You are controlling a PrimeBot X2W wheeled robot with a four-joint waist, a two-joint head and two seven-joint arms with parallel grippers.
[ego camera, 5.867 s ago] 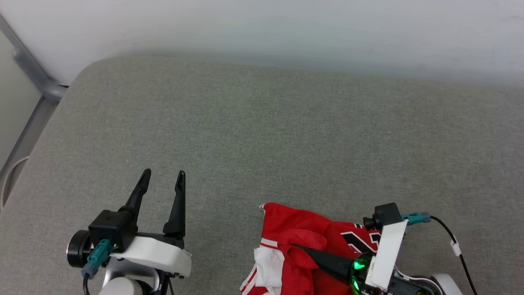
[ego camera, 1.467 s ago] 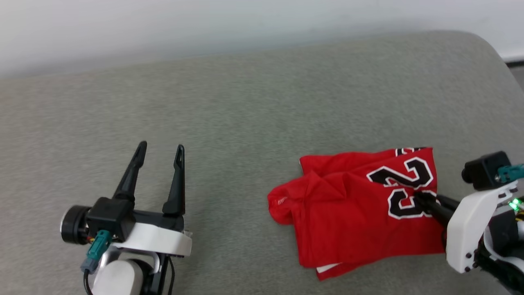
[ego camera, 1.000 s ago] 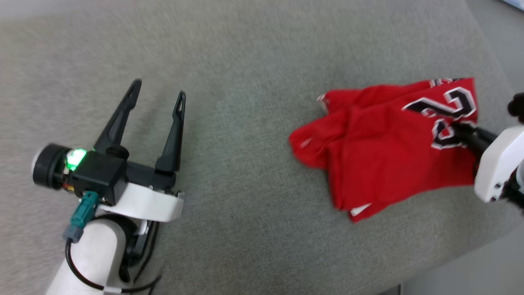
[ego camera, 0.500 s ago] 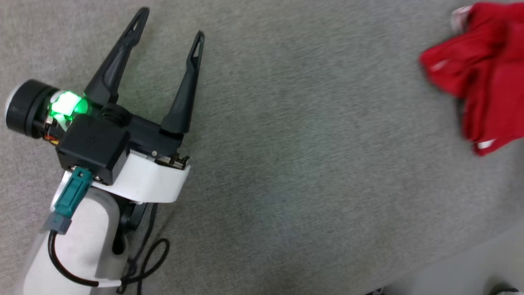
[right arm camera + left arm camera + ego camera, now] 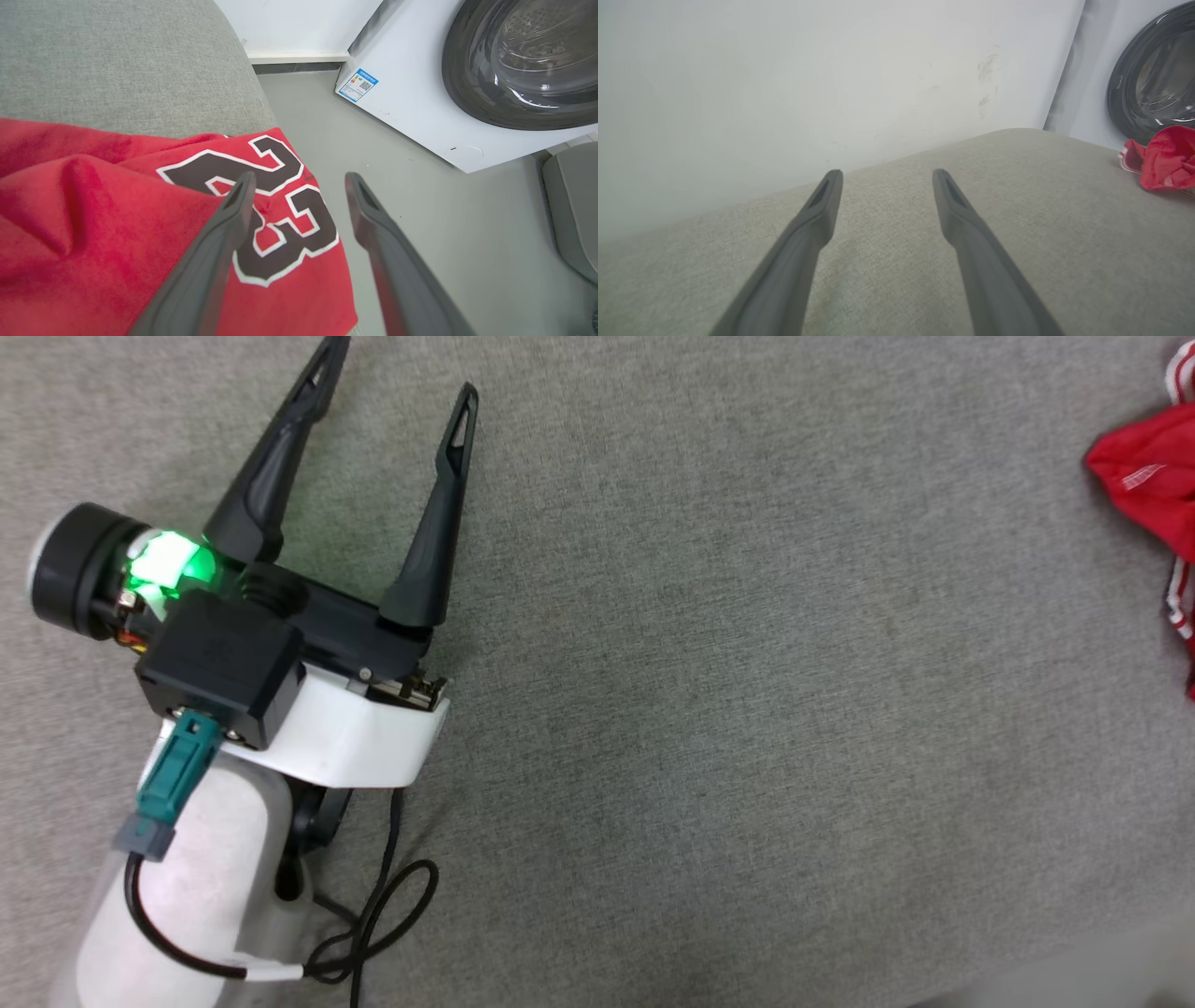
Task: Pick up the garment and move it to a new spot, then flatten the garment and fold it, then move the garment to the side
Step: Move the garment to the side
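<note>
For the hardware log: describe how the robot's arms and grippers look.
The left gripper has two long, tapering black fingers, each slotted near the tip, on a black block over a curved white shell. A green light glows beside a black cylinder. A teal connector feeds a looping black cable along the pale forearm. The right gripper shows the same dark slotted fingers.

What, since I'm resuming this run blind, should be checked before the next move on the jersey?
1. Right gripper empty: ok, jaws apart above the red jersey.
2. Left gripper free: ok, open over bare grey cushion, apart from the jersey.
3. Jersey flat: not ok, bunched and creased.
4. Jersey fully on cushion: not ok, its "23" end seems to overhang the edge.
5. Sleeves findable: cannot tell, mostly hidden.
</note>
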